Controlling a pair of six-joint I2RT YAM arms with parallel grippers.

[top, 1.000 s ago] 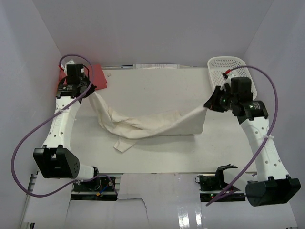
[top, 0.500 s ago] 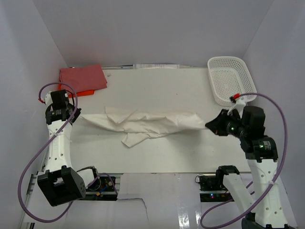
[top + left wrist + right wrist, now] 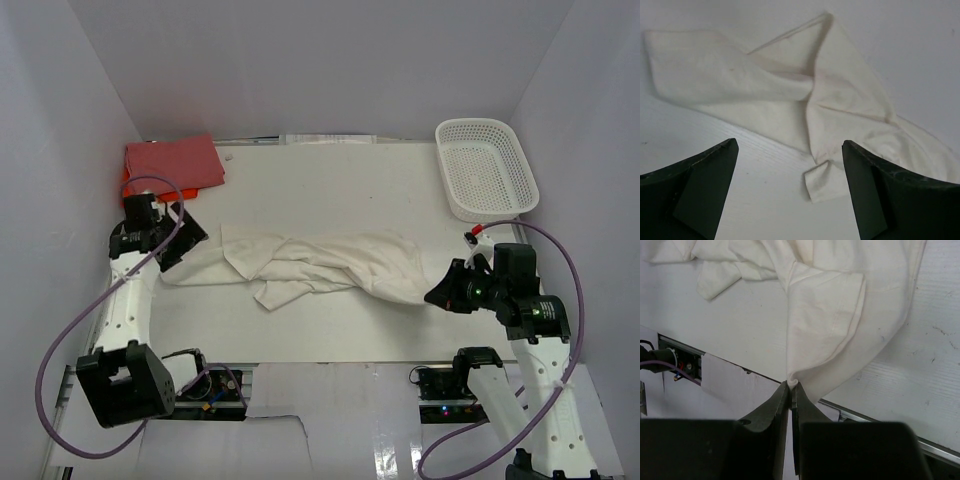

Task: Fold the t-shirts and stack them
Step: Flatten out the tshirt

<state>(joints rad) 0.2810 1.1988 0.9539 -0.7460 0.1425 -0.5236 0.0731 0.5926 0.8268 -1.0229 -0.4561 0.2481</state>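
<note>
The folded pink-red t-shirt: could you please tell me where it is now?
In the top view, the pink-red t-shirt lies at the table's far left corner, on an orange t-shirt, beyond the left gripper.

Both arms are white with black joints; the left tool and right tool are black; purple cables run alongside.

cream t-shirt, pink-red t-shirt, white mesh basket

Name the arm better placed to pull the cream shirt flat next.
Right. The right end effector is shut on an edge of the cream shirt, so it can likely pull now; the left end effector stands open, holding nothing.
</note>
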